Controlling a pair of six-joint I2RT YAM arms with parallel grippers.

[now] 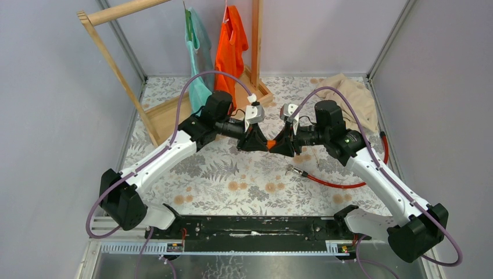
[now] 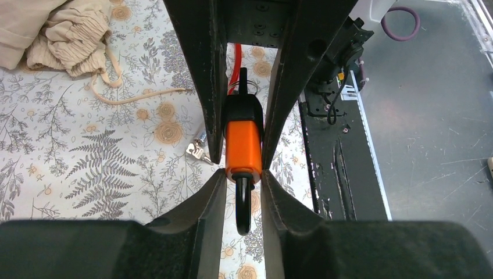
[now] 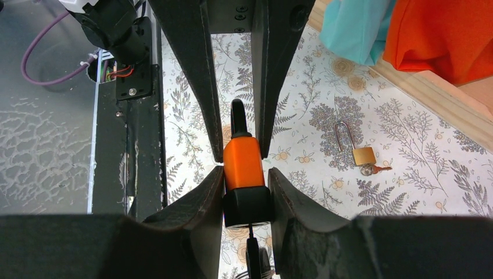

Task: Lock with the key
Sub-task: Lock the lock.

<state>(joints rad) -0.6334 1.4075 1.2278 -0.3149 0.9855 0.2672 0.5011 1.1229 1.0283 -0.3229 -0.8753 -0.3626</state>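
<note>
Padlock (image 3: pixel 243 163), orange w/ a black base, hangs in mid-air above the table (image 1: pixel 232 180), pinched from both ends where the two arms meet. The right gripper (image 3: pixel 246 172) has its fingers clamped on the black base end. The left gripper (image 2: pixel 243 176) has its fingers pressed onto the orange body at the shackle (image 2: pixel 243 203) end. What looks like the key (image 2: pixel 242 78) sits at the base w/ its ring, tucked back betw. the right fingers. Neither gripper is on it.

Risks, as we judge them:

1. To turn the key, one gripper must let go and regrasp. The padlock would then hang in a single pinch, and the smooth body could swivel or slip out and drop to the table.
2. The key is deep betw. the right fingers and mostly hidden, so a reach for it is near blind. A nudge could pull it out of the keyway instead of turning it.
3. Turning torque may spin the whole padlock in the pads, not the cylinder, esp. if only the narrow end is held.
4. The shackle shows edge-on in both wrist views, so we can't tell if it's seated. If not, turning the key locks nothing.

A brass padlock (image 3: pixel 364 156) lies on the table well apart; it's not ours, so we ignore it.
</note>
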